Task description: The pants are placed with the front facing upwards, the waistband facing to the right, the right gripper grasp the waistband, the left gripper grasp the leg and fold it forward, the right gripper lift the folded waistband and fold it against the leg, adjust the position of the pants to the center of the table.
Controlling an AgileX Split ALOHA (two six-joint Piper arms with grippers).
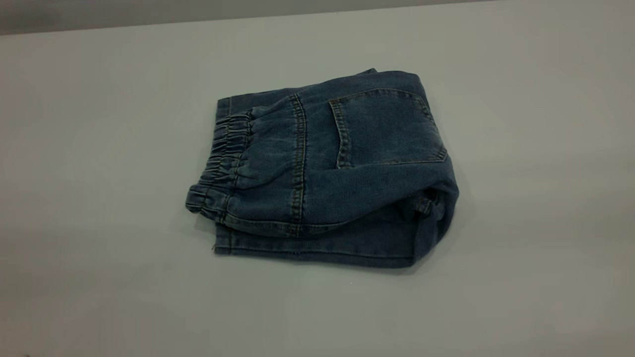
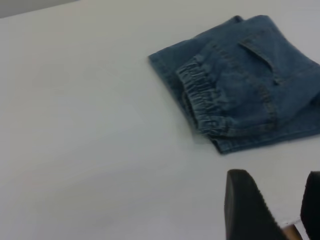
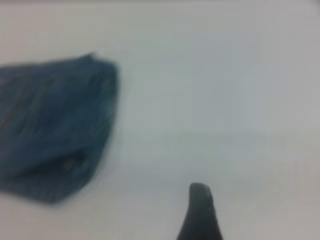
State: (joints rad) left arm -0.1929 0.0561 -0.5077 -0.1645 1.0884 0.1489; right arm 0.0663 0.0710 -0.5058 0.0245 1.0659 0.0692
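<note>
- The folded blue denim pants [image 1: 327, 168] lie mid-frame on the pale grey tabletop [image 1: 99, 148], ruched waistband [image 1: 225, 158] on top.
- Left gripper [image 2: 282, 207], fingers parted, holds nothing; right gripper's [image 3: 200, 212] finger state I cannot tell.
- A careless nudge while centring could spring the bulging right-hand fold open.

We note the pants [image 1: 347, 173] folded into a compact blue denim bundle mid-counter [image 1: 99, 198], back pocket up; ruched waistband [image 1: 223, 158] lies on top at the exterior view's left.

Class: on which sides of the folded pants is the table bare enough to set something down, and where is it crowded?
The table is bare all round the pants: beyond the waistband, beyond the folded edge, and along both long sides. Nothing crowds the exterior view; the left gripper hangs open off the waistband end.
</note>
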